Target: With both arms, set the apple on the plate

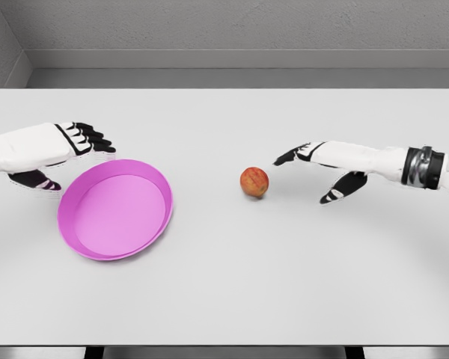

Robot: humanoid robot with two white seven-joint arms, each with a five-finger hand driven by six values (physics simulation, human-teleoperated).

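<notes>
Apple (254, 182) on table (284, 284), just left of right robot hand (319, 164), fingers spread, not touching.

Bare counter (284, 262) lies between the right hand (325, 168) and the apple (254, 182), and between apple and plate (146, 243); the left hand (56, 153) crowds the plate's far-left rim.

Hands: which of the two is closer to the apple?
The right hand, its fingertips a short gap from the apple. The left hand sits behind the pink plate, far across the table.
</notes>
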